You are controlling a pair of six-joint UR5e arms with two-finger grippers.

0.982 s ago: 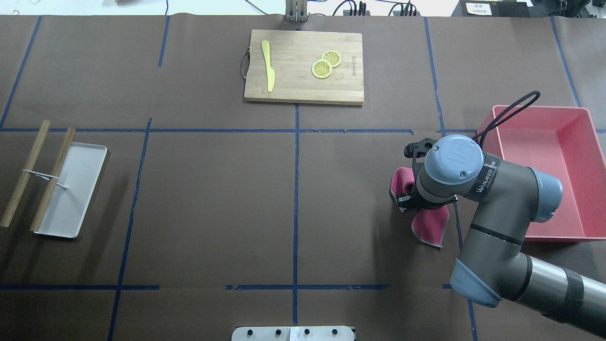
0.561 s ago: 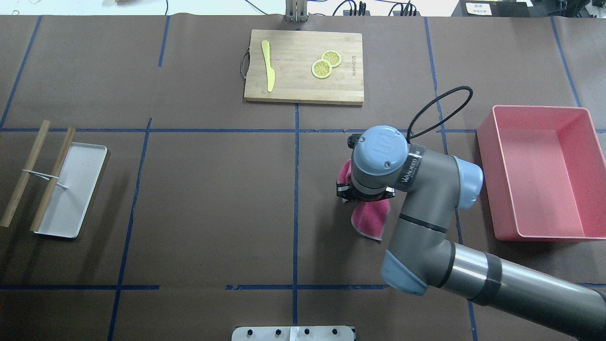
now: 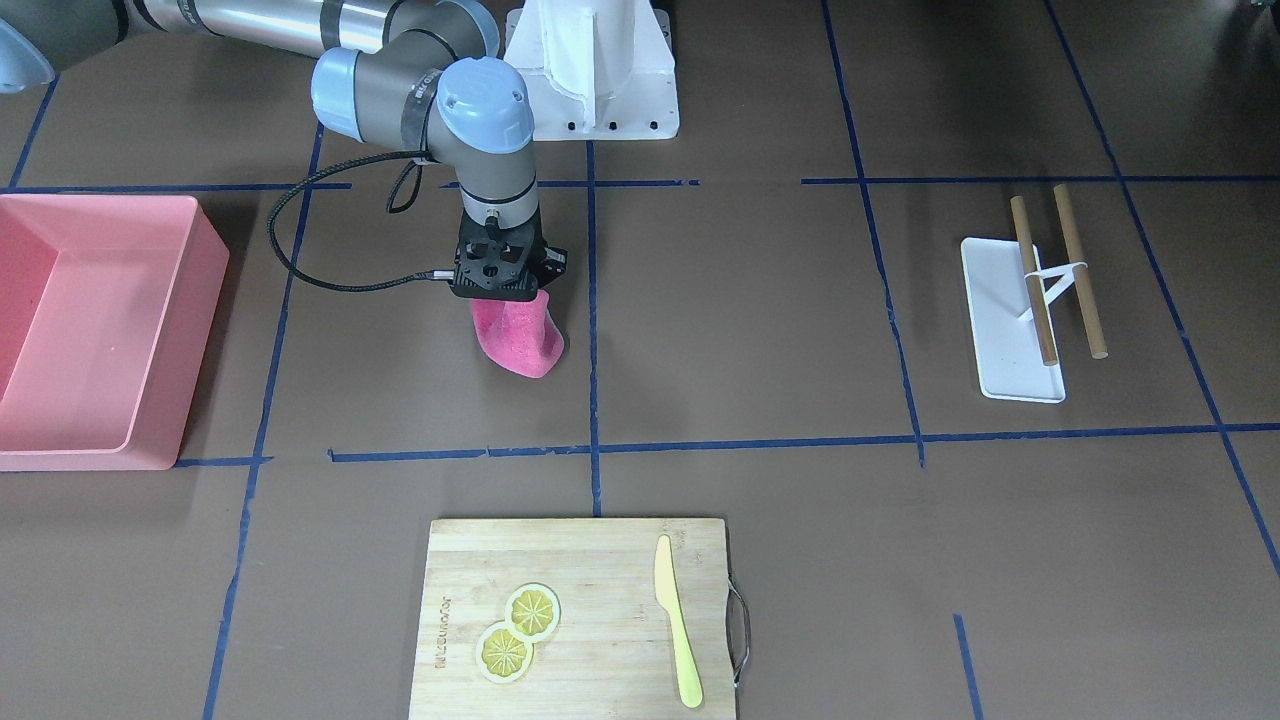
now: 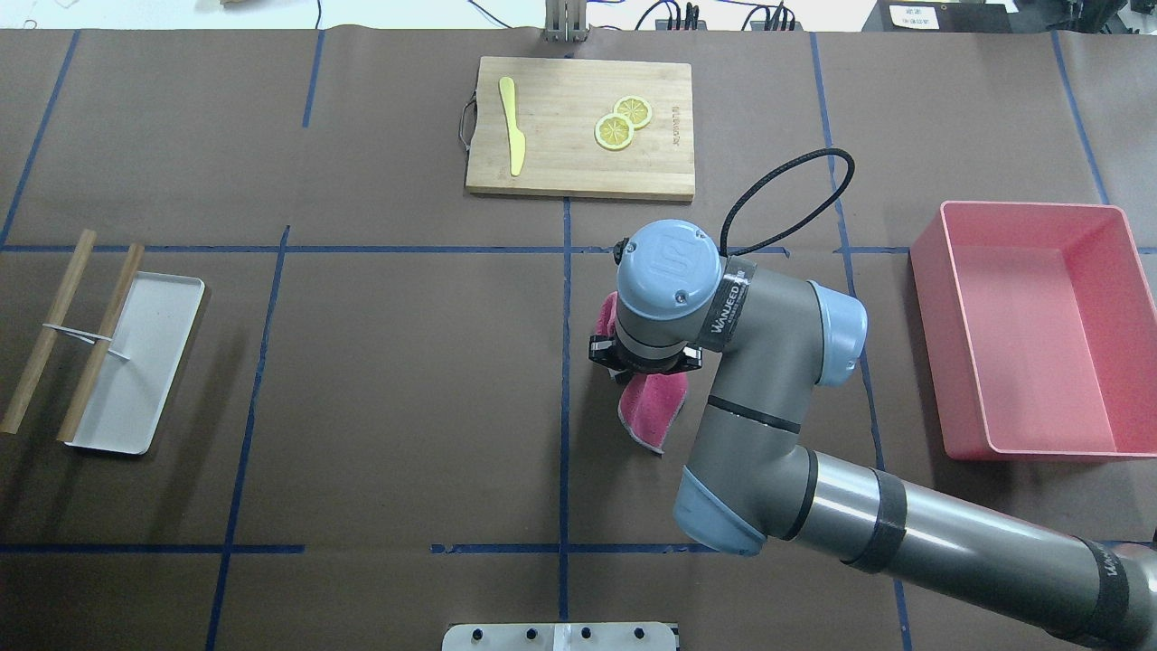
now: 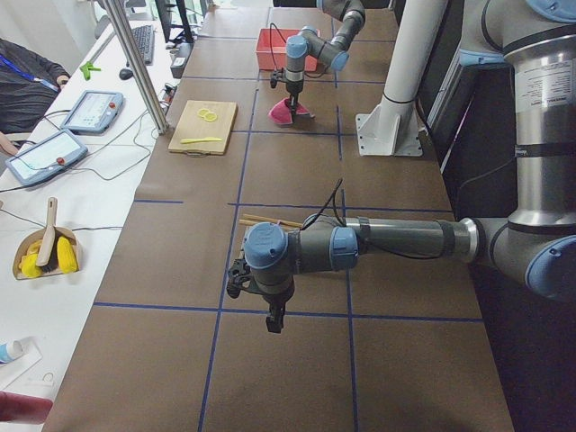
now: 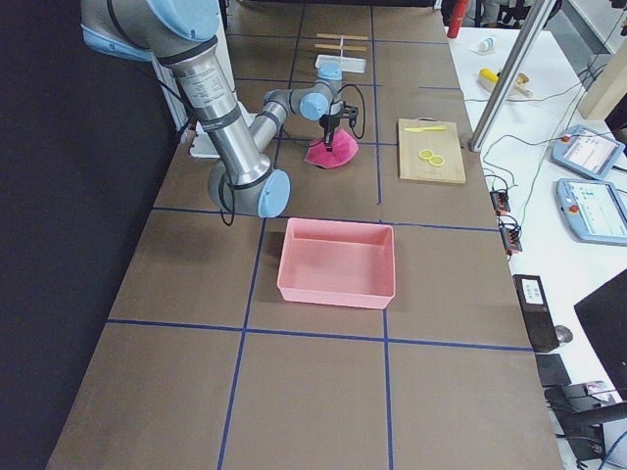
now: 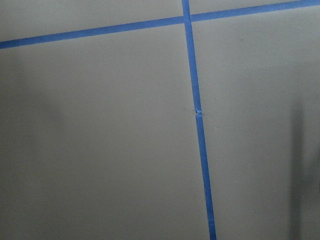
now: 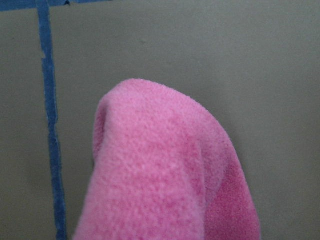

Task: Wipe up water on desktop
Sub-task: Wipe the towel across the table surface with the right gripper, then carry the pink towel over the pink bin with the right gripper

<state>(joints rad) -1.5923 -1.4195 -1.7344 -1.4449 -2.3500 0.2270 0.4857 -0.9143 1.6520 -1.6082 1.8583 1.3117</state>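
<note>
Spanning every view, the brown desktop point(image 4: 398, 380) holds a white tray point(image 4: 145, 380) at far left. The left gripper point(image 5: 274, 317) hangs over bare paper; I cannot tell its finger spread. Just right of the centre tape line, the right gripper point(image 4: 644, 360) pinches a pink cloth point(image 4: 653, 411) draping onto the desktop. A pink bin point(image 4: 931, 344) stands farther right.

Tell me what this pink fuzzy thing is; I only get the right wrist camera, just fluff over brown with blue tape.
Observer: A pink cloth, held by the right gripper; its lower end seems to touch the desktop.
Visitor: Anything nearby?
Observer: A pink bin stands off to the robot's right.
Visitor: And the other arm?
Observer: The left gripper hangs above the desktop, far from the cloth.
</note>
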